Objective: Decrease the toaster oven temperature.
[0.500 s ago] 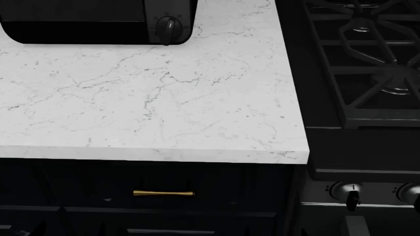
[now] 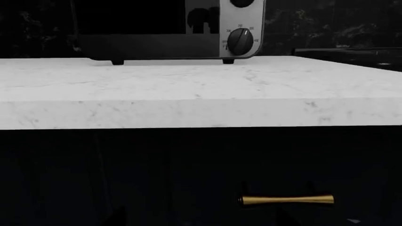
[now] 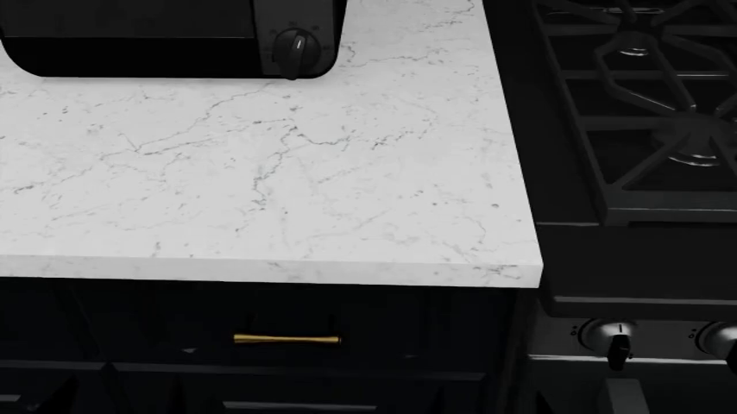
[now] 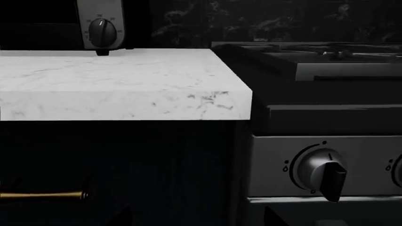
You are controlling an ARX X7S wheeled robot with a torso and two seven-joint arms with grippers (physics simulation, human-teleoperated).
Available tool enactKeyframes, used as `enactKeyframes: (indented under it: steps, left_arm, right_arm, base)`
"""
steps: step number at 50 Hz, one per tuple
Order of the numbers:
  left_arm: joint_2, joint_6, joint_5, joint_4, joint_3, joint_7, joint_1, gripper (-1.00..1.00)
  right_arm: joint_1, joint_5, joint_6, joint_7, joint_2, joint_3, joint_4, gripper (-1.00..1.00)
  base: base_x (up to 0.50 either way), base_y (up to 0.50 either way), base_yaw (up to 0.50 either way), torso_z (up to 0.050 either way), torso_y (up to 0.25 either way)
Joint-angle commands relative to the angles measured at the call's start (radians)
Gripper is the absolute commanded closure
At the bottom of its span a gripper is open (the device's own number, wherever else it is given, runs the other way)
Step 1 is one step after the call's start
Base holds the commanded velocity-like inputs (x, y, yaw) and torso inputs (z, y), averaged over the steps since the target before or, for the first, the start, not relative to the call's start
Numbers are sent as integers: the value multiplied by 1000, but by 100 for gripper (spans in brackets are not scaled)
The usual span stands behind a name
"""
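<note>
The toaster oven (image 3: 173,39) stands at the back left of the white marble counter (image 3: 288,172), with one black dial (image 3: 296,47) showing on its right side. In the left wrist view the oven (image 2: 157,44) shows its grey panel with a lower dial (image 2: 240,41) and the edge of another dial (image 2: 242,2). The right wrist view shows the panel's lower dial (image 4: 101,32). Both grippers hang below the counter's edge, facing the dark cabinet front, far from the oven. The left gripper (image 2: 201,214) and right gripper (image 4: 197,214) show only dim, wide-apart fingertips, both empty.
A black gas range (image 3: 645,112) with iron grates adjoins the counter on the right; its silver-ringed knobs (image 3: 608,335) face front, one close in the right wrist view (image 4: 323,172). A brass drawer handle (image 3: 286,339) sits under the counter's front edge (image 3: 345,267).
</note>
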Motion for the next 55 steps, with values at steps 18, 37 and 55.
enactKeyframes:
  steps: [18, 37, 55]
  left_arm:
    - [-117, -387, 62, 651, -44, -69, -219, -100]
    - [-116, -493, 54, 768, -59, -107, -223, -100]
    - [-132, -469, 34, 764, -62, -113, -207, -100]
  right_arm:
    - [341, -51, 592, 94, 99, -22, -704, -100]
    - [328, -30, 588, 93, 126, -12, -754, -100]
    - [345, -44, 617, 102, 147, -59, -771, -100]
  base:
    - [0, 0, 0, 0, 0]
    - [0, 85, 0, 0, 0]
    - [0, 234, 0, 0, 0]
